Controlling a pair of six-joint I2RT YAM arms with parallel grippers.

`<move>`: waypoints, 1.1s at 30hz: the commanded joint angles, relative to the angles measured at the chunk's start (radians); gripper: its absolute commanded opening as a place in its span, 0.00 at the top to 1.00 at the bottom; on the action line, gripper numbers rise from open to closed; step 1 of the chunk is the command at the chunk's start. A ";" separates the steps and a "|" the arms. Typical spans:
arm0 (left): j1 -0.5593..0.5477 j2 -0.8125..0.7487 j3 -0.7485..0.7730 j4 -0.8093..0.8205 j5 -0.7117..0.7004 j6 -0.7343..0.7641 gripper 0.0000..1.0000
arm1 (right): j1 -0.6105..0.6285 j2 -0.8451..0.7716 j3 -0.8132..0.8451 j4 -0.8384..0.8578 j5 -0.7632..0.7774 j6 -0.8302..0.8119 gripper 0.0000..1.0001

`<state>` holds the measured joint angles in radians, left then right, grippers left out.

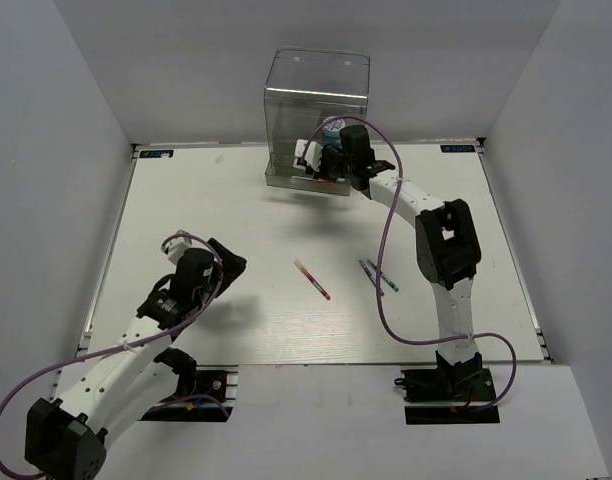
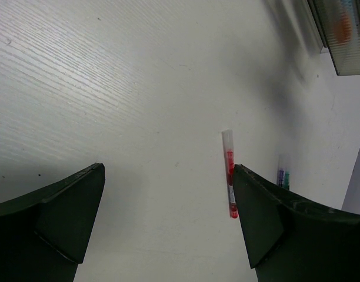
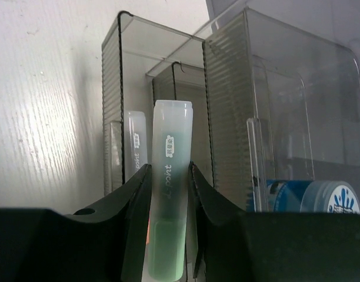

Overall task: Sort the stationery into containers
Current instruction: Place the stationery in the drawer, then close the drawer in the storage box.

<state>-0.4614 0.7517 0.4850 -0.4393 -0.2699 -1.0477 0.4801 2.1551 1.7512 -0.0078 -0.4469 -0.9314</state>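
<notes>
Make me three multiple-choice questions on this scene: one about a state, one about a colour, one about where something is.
1. How does the left gripper stand?
A) fully shut
B) half shut on something
C) wide open, empty

2. What colour is the short translucent capped marker in the right gripper?
A) pale green
B) black
C) purple

3. Where is the thin red pen?
A) in the left gripper
B) flat on the white table, apart from both grippers
C) in the right gripper

Answers:
1 C, the left wrist view shows its jaws far apart with nothing between them.
2 A, the right wrist view shows the marker's pale green body clamped in the jaws.
3 B, the top view shows the pen lying alone on the table.
</notes>
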 commanded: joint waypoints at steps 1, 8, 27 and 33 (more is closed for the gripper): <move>0.001 0.026 0.009 0.048 0.023 0.006 0.00 | -0.009 0.006 0.039 0.009 -0.023 0.000 0.80; 0.001 0.106 0.050 0.079 0.041 0.025 0.00 | -0.024 0.009 0.041 0.009 -0.010 0.022 0.36; 0.001 0.155 0.050 0.126 0.060 0.034 0.00 | -0.014 0.013 0.186 -0.523 -0.307 -0.170 1.00; 0.001 0.135 0.041 0.117 0.060 0.034 0.00 | -0.012 0.087 0.189 -0.348 -0.129 -0.041 1.00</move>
<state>-0.4614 0.9081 0.5041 -0.3302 -0.2195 -1.0252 0.4709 2.2009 1.9354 -0.4034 -0.6594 -1.0134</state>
